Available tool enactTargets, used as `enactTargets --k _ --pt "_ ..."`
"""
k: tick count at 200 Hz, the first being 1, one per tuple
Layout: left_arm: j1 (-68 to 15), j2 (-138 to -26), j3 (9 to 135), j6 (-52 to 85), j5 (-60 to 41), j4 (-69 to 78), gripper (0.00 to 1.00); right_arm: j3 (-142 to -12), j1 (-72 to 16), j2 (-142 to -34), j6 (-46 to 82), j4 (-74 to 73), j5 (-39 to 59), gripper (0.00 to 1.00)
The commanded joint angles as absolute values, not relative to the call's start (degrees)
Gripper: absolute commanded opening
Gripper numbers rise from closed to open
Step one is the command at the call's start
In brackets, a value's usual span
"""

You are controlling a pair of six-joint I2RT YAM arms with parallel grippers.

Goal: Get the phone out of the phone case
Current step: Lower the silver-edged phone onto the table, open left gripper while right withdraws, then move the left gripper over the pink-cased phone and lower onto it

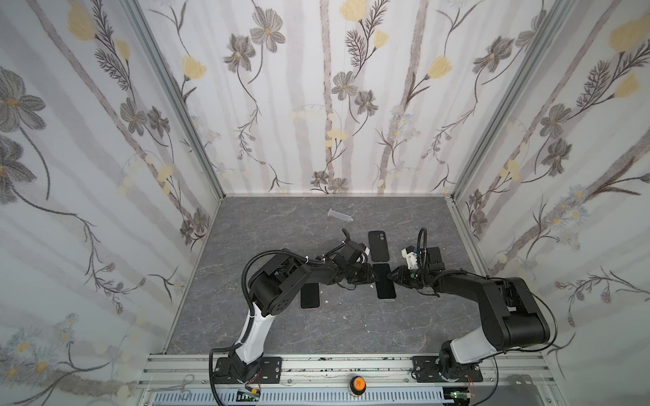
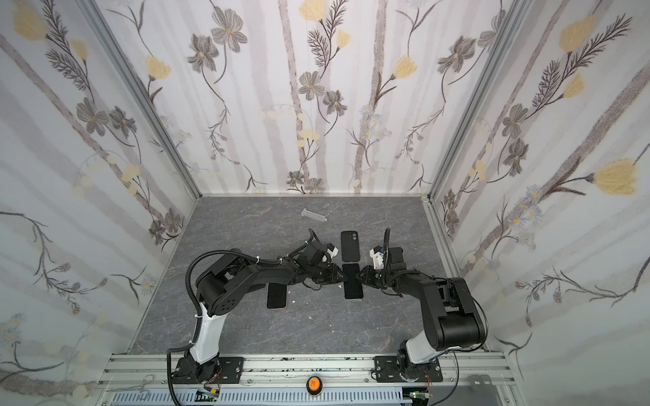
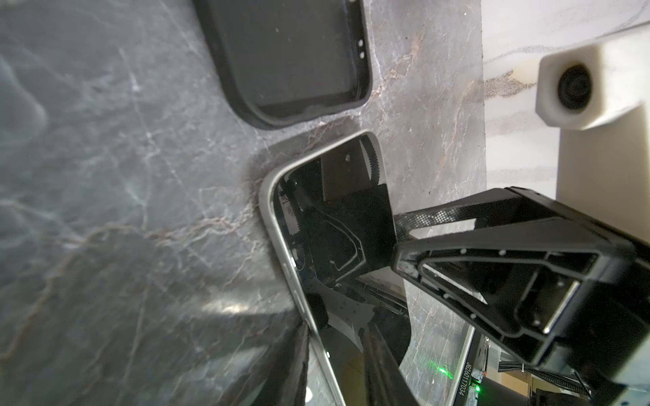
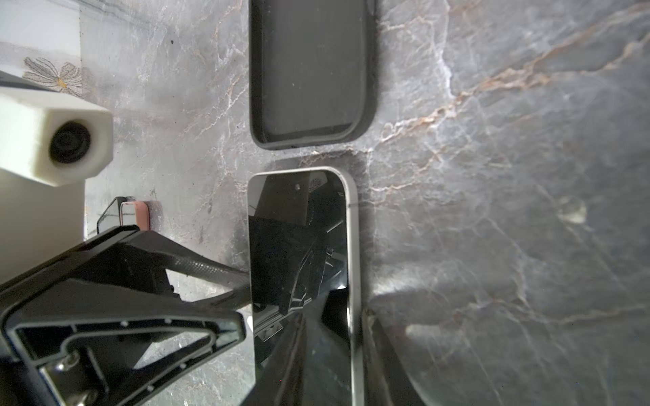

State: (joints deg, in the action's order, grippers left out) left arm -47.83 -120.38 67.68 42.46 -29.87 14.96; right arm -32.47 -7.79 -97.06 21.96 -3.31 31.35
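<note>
The phone case [image 1: 378, 246] lies empty at frame centre with the phone [image 1: 384, 285] bare just below it, so extraction looks done — you next need a clean release. The left gripper [image 1: 373, 276] and right gripper [image 1: 391, 277] touch the phone's long edges; whether either clamps, you cannot tell. Floral walls [image 1: 316, 105] enclose the grey marbled table [image 1: 281, 228] — a second phone [image 1: 309, 297] lies lower left.
</note>
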Motion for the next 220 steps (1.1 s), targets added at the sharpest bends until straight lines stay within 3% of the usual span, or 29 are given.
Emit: enactTargets --k 1,45,88,113,147,177,186,220 --pt "-48.41 -121.2 68.11 43.22 -30.31 14.41 0.3 -32.89 -7.71 -97.57 21.27 -1.49 29.78 0.3" --pt "-48.37 -119.93 66.36 43.42 -28.51 14.5 0.34 -32.7 -7.67 -97.2 20.95 -0.99 29.35 0.32" --pt "-46.8 -114.22 63.57 41.91 -21.69 12.4 0.46 -33.35 -7.56 -92.09 20.43 2.82 24.31 0.56" --pt "-46.06 -107.06 64.26 36.45 -12.88 6.29 0.58 -35.44 -8.12 -84.81 19.47 7.08 17.8 0.63" --pt "-45.01 -100.75 68.07 27.25 -0.5 -7.33 0.66 -37.52 -10.56 -77.33 18.99 7.37 12.41 0.65" --pt "-44.71 -100.41 72.15 25.4 7.92 -18.63 0.67 -41.72 -18.46 -78.97 20.87 8.4 5.4 0.64" --pt "-44.66 -100.38 72.97 25.9 11.38 -20.72 0.66 -42.64 -21.44 -79.51 22.2 7.81 1.85 0.69" --pt "-44.65 -96.39 69.97 25.2 15.94 -21.54 0.72 -45.75 -29.58 -82.06 26.3 1.12 -2.01 0.69"
